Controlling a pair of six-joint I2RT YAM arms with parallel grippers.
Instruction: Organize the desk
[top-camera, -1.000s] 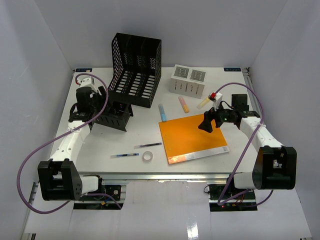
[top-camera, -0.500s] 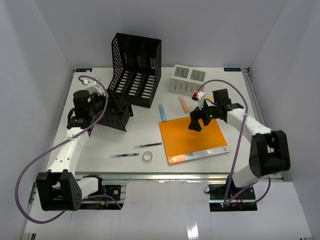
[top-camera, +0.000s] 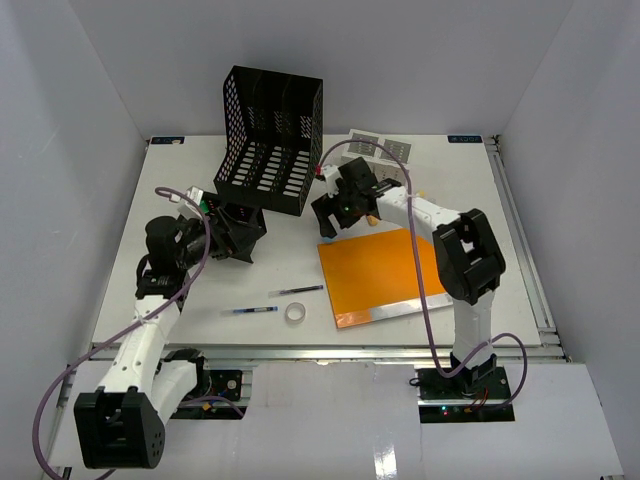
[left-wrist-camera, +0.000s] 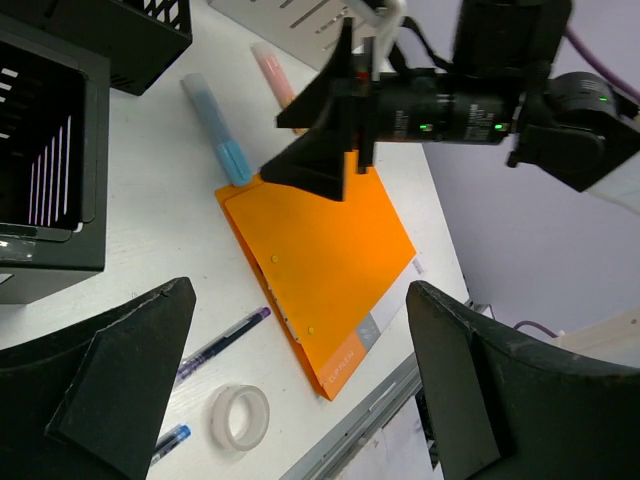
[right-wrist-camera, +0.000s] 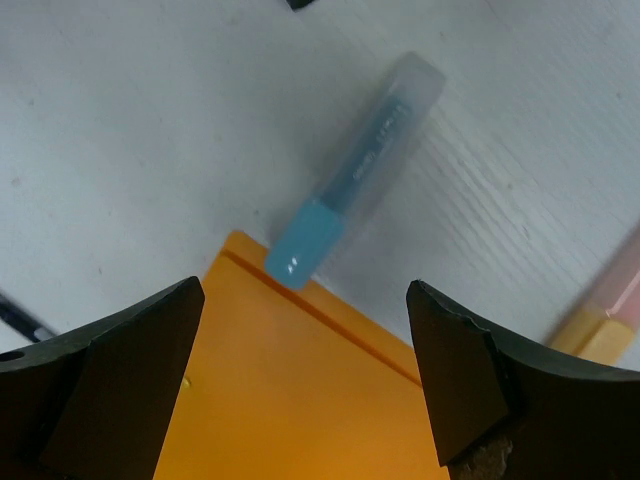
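The desk (top-camera: 480, 190) is a white tabletop. On it lie an orange folder (top-camera: 385, 275), a blue highlighter (right-wrist-camera: 355, 175), a pink highlighter (left-wrist-camera: 272, 72), two pens (top-camera: 300, 290) (top-camera: 250, 310) and a tape roll (top-camera: 295, 313). My right gripper (top-camera: 327, 215) hovers open over the blue highlighter's near end and the folder's far left corner (right-wrist-camera: 300, 400), nothing between its fingers. My left gripper (top-camera: 222, 226) stands open and empty beside a small black organizer (top-camera: 238, 235). It looks across at the folder (left-wrist-camera: 320, 260) and tape roll (left-wrist-camera: 240, 415).
A tall black mesh file rack (top-camera: 270, 140) stands at the back. A white box (top-camera: 385, 150) sits behind the right arm. A metal rail (top-camera: 330, 350) runs along the front edge.
My right arm has swung left across the folder to the blue highlighter, jaws narrowing slightly. My left gripper has opened and drawn back toward the near side from the small organizer.
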